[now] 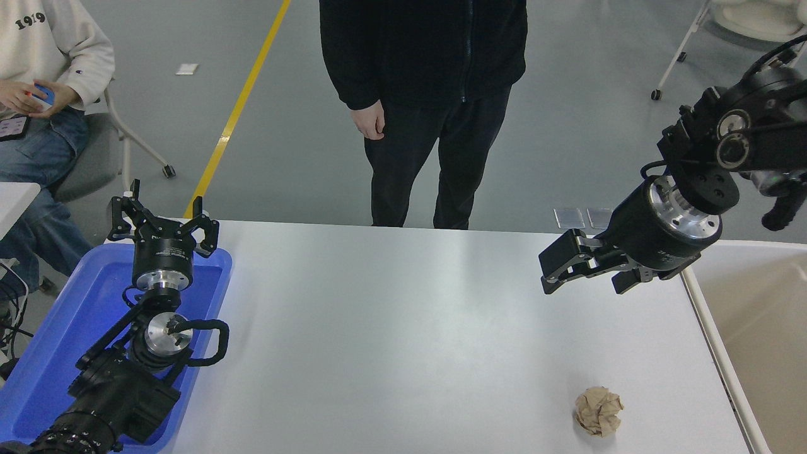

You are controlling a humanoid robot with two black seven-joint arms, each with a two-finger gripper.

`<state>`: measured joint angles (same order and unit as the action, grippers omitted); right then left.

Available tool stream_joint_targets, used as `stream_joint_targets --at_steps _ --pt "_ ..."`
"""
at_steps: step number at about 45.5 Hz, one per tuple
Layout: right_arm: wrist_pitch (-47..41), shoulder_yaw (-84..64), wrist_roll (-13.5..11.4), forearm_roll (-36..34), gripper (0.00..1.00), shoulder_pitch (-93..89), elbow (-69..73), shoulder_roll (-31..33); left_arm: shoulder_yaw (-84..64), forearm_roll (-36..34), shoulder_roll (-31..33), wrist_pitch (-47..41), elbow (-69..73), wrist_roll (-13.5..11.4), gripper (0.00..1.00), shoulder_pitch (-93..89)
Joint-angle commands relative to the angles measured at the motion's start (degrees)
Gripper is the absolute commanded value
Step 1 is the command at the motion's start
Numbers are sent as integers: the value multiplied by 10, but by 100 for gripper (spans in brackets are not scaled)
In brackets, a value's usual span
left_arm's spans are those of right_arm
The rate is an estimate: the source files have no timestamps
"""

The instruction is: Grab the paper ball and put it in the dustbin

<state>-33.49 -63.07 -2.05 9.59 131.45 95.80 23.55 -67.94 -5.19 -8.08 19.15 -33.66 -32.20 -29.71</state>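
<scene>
While the paper ball (598,411) lies untouched on the table (391,328) beside the dustbin (756,315), the right gripper (583,271) hovers empty, jaws released (probably readying a descent); the left gripper (162,222), also released, parks over the blue tray (38,366).

The paper ball (598,411) is tan-brown with darker creases, near the white table's (391,328) front right corner. The dustbin (756,315) past the right edge is beige-cream with a paler rim. A bright blue tray (57,353) sits at the left edge. Both grippers are black with silver metal collars, left (162,222) and right (570,268).
</scene>
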Motion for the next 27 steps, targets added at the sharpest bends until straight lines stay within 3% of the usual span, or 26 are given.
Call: stream_joint_targets --at_steps 1,27 --pt "0 0 0 -1 100 0 0 -1 0 0 1 0 0 -1 99 0" --pt "0 -4 0 -4 100 0 0 -1 0 0 0 0 0 -1 99 0"
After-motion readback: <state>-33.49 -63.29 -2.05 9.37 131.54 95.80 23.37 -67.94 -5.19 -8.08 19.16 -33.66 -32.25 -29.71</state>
